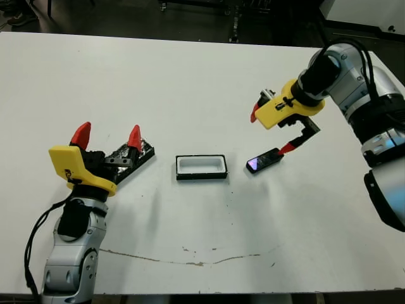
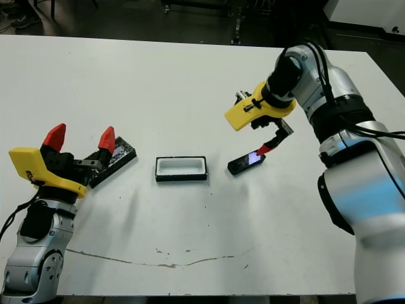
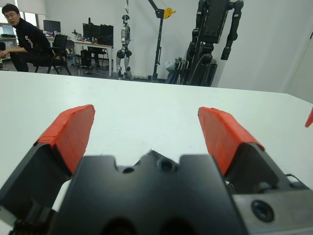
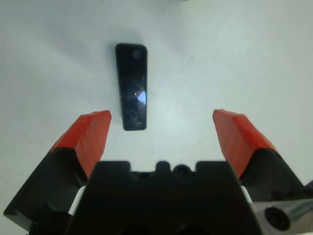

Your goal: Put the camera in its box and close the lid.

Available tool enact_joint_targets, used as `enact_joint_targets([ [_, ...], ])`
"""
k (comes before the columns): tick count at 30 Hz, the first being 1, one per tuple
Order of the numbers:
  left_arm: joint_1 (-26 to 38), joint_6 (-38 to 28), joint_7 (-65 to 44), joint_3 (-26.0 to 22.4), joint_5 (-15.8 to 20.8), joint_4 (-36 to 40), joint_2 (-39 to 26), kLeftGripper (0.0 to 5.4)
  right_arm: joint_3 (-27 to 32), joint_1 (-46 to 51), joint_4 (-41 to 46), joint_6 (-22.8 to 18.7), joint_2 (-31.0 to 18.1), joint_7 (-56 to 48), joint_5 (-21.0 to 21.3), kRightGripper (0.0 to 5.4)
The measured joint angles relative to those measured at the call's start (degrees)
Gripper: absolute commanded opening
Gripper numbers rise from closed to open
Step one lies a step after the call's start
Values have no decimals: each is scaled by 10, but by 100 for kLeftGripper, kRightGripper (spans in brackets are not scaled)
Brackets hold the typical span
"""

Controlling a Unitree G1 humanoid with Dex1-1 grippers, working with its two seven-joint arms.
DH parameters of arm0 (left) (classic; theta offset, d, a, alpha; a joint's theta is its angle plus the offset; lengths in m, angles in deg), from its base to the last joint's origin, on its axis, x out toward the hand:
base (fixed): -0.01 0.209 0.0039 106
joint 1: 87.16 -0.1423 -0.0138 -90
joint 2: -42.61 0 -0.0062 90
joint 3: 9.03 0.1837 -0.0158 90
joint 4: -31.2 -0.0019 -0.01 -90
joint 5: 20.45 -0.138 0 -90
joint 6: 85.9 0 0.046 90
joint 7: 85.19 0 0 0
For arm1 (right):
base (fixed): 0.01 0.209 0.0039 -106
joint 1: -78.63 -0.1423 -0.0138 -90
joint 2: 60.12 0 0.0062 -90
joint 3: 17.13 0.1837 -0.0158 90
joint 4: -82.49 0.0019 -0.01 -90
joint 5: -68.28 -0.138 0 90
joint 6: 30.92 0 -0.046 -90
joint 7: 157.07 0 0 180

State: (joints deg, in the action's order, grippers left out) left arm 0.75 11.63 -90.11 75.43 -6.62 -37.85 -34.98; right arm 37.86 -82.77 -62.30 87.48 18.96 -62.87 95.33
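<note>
**Camera on the table, both our grippers wide and empty**

Nearest to us, along the front of the white table (image 1: 209, 82), runs a thin, dark, cracked line in the surface. Just above it on our left side sits our left gripper (image 1: 107, 136), yellow-bodied with two red-tipped fingers (image 3: 71, 132) spread wide apart and gripping nothing. Directly behind those fingers lies the lid (image 1: 134, 158), a flat glossy black rectangular slab with crinkled reflections, resting flat on the table at a slant, partly hidden by our gripper.

Towards the middle of the table we see the box (image 1: 201, 167), a small shallow rectangular tray with black rim and walls and a white inside, standing open with nothing in it. It lies between the lid and the camera (image 1: 264, 161), a small flat black rectangular module with a purple-blue reflective spot, which lies flat on the table just to the right of the tray, turned at an angle.

Above the camera hangs our right gripper (image 1: 271, 130), pointing down, its fingers spread wide and holding nothing. One red fingertip (image 1: 286, 148) sits close by the camera's far right end; we cannot tell whether it touches. In the right wrist view the camera (image 4: 131, 86) lies beyond the open fingers, nearer one of them than the other.

Beyond the table's far edge, a seated person (image 3: 22, 41) and robot rigs stand in the room.
</note>
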Motion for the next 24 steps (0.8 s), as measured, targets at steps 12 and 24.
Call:
enact_joint_targets([
  [12, 0, 0, 0, 1, -1, 0, 2, 539, -4, 3, -13, -9, 1, 5, 18, 540],
  [24, -1, -2, 0, 0, -6, 0, 3, 539, -4, 19, -23, -9, 1, 39, 37, 540],
])
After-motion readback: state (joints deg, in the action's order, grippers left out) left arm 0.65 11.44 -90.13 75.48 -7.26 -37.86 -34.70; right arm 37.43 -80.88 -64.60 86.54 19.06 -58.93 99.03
